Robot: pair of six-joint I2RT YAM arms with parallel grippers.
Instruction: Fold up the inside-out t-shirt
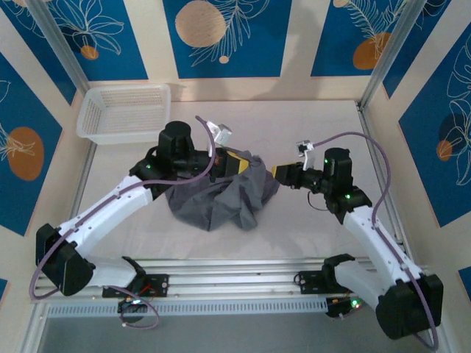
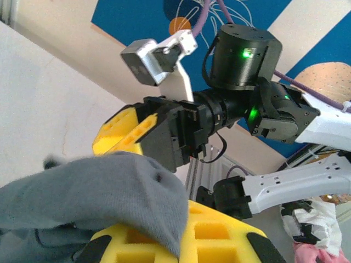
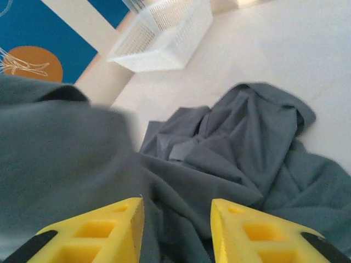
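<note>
The dark grey inside-out t-shirt (image 1: 217, 197) lies crumpled in a heap at the middle of the table. My left gripper (image 1: 237, 163) is over the heap's upper right part, shut on a fold that it holds raised. In the left wrist view that grey fabric (image 2: 104, 186) drapes over the closed yellow fingers (image 2: 219, 230). My right gripper (image 1: 278, 173) sits at the shirt's right edge, facing the left one, and appears again as the right gripper (image 2: 129, 131). Its yellow fingers (image 3: 104, 227) stand open, with wrinkled shirt cloth (image 3: 241, 142) lying in and beyond the gap. No neck tag shows.
A white mesh basket (image 1: 121, 114) stands at the back left of the table, the same basket (image 3: 164, 35) appearing far off in the right wrist view. Aluminium rails (image 1: 235, 268) run along the near edge between the arm bases. Bare tabletop (image 1: 324, 125) surrounds the shirt.
</note>
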